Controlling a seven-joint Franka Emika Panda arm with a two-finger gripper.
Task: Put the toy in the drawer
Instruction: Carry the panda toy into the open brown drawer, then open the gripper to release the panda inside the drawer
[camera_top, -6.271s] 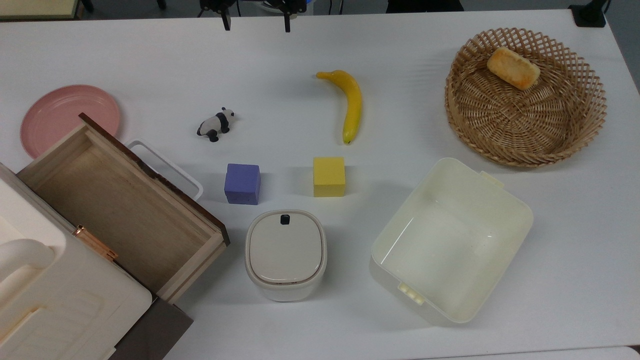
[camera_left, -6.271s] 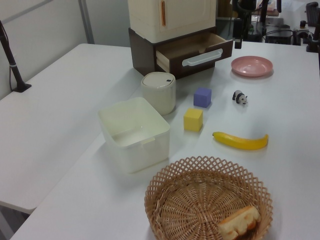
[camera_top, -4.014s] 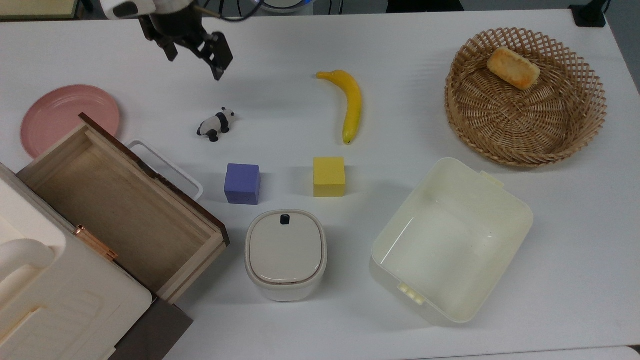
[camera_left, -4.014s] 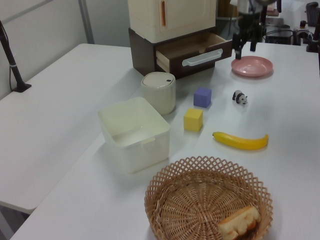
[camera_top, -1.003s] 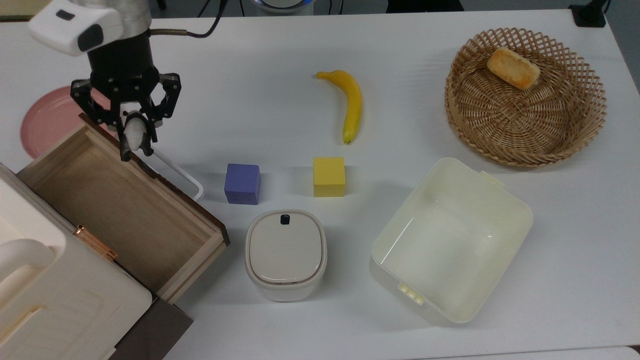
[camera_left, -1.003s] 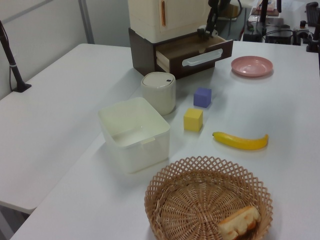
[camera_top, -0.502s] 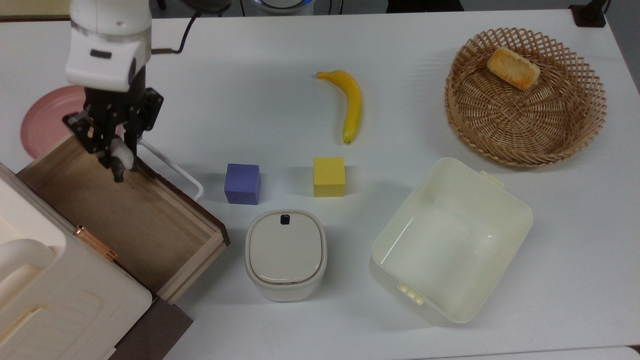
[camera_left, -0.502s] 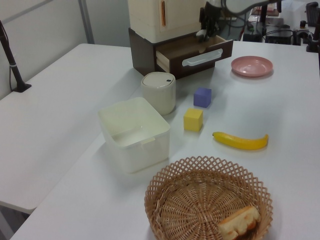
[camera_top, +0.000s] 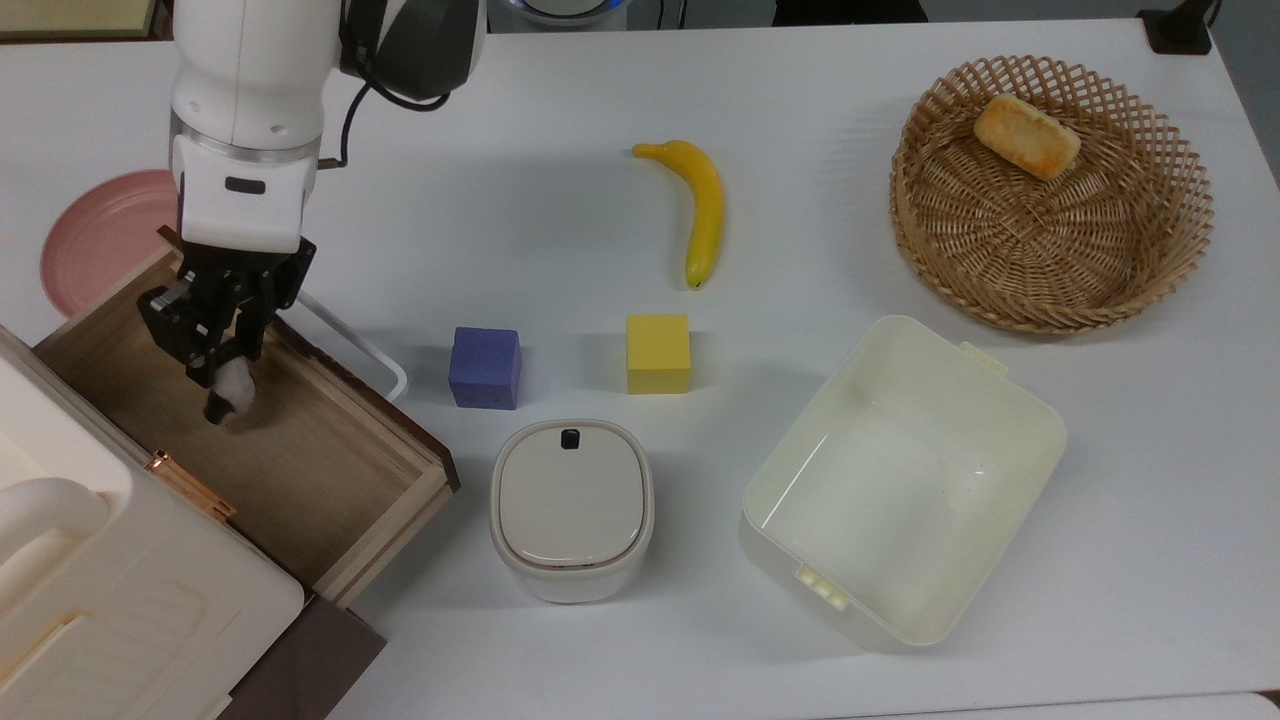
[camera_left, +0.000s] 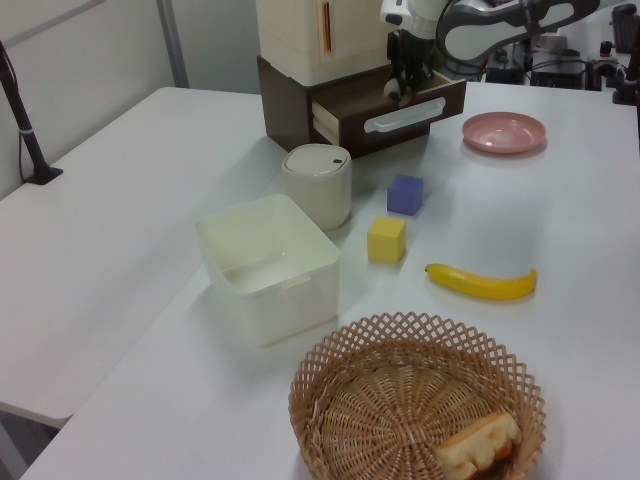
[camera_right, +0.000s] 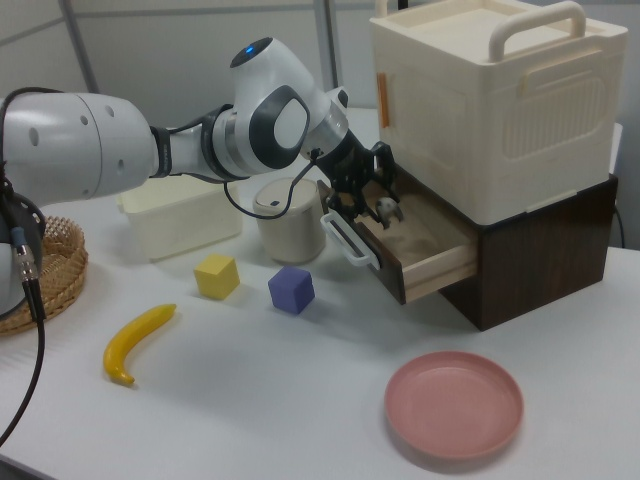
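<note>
Top view looks straight down; left and right views face each other across the table (camera_top: 560, 120).

Bright, even indoor light falls from overhead, and the white table (camera_top: 560, 100) reflects it strongly without harsh glare. Shadows are soft and short, pooling close under the purple cube (camera_top: 485, 367), yellow cube (camera_top: 658, 353) and banana (camera_top: 700, 205). The open drawer (camera_top: 300, 470) is dimmer inside, and the toy (camera_top: 232, 395) appears as a pale, blurred blob in the top view.

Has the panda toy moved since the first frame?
Yes. The toy has left the bare table beside the purple cube and is now in the gripper over the open drawer.
</note>
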